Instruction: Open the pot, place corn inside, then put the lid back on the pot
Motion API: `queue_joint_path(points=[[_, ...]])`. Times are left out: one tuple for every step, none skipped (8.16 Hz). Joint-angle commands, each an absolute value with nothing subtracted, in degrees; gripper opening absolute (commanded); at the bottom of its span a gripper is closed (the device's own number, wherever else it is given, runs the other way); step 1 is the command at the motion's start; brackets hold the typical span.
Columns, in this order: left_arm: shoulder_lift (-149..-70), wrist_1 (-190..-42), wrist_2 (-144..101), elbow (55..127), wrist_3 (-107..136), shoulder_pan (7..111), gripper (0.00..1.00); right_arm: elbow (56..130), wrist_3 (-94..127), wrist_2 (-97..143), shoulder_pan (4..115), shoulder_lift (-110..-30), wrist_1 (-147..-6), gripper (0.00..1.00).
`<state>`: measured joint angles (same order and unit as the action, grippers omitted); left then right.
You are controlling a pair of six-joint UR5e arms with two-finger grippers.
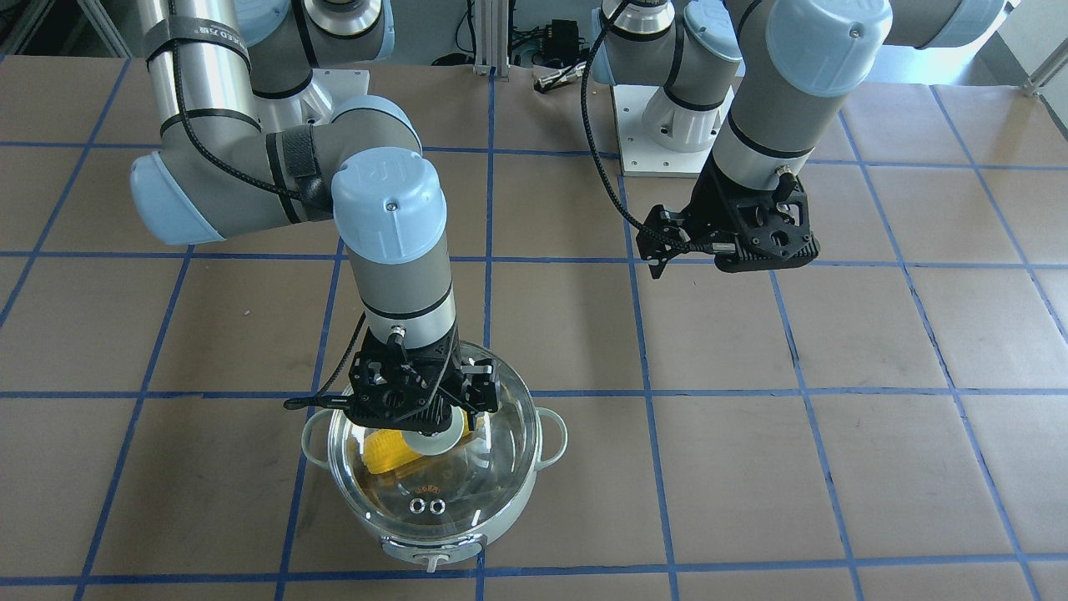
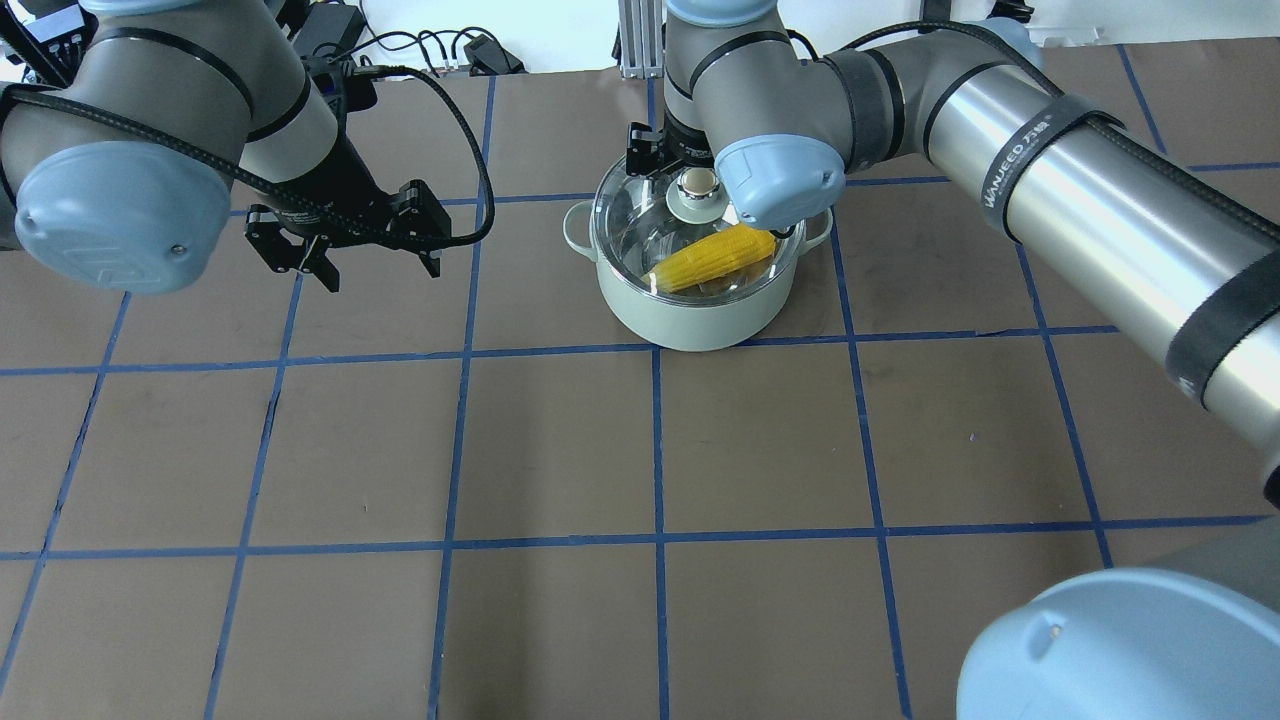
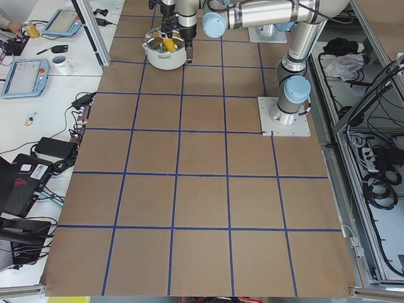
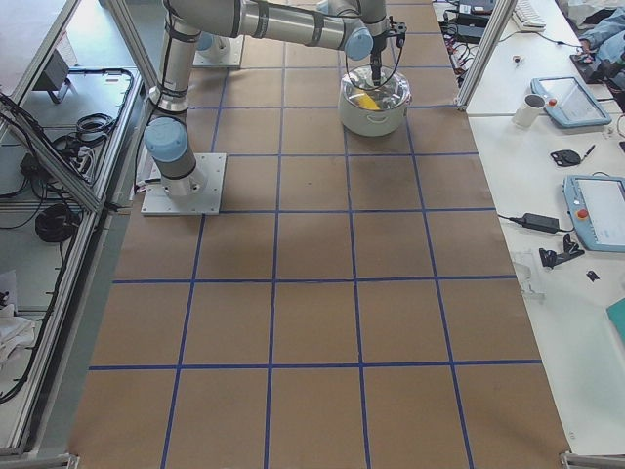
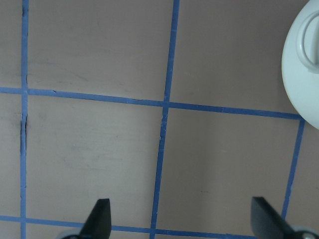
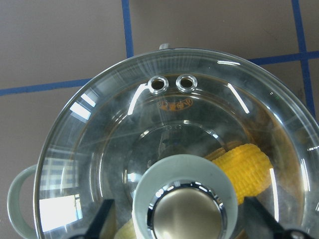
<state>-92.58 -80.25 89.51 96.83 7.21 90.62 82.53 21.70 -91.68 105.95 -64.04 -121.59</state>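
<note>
The mint-green pot (image 2: 700, 320) stands on the table at the far side of the overhead view. The yellow corn (image 2: 712, 260) lies inside it, seen through the glass. The clear glass lid (image 1: 434, 492) lies on the pot's rim, vent rings (image 6: 173, 83) toward the front knob. My right gripper (image 6: 182, 219) is open just above the lid, one finger on each side of the ball knob (image 6: 187, 216) and apart from it. My left gripper (image 5: 179, 216) is open and empty above bare table, left of the pot in the overhead view (image 2: 370, 262).
The pot's rim and one loop handle (image 5: 304, 64) show at the left wrist view's right edge. Brown paper with blue tape lines covers the table (image 2: 560, 450). Cables and a power box (image 2: 480, 50) lie beyond the far edge.
</note>
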Motion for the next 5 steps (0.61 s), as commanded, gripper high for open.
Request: queue_joint_path(points=[[-92.64,-80.24,89.56,96.86,7.21,90.62,1.00,82.35,21.10,-91.58,105.30,-69.14,-120.42,1.00],[-92.64,-80.24,89.56,96.86,7.21,90.62,1.00,83.40,20.48,-91.76,104.34,-72.91,-115.19,1.00],[-92.64,-80.24,89.56,96.86,7.21,90.62,1.00,84.54,15.52,-91.50,101.98,-77.65,-108.87,1.00],[-92.64,-80.24,89.56,96.86,7.21,90.62,1.00,85.86,10.94,-91.06,98.82,-82.05,-105.59,1.00],[-92.64,-80.24,89.65,96.86,7.21,90.62,1.00,86.74,9.42,-89.92,96.01,-85.74,-101.55,1.00]])
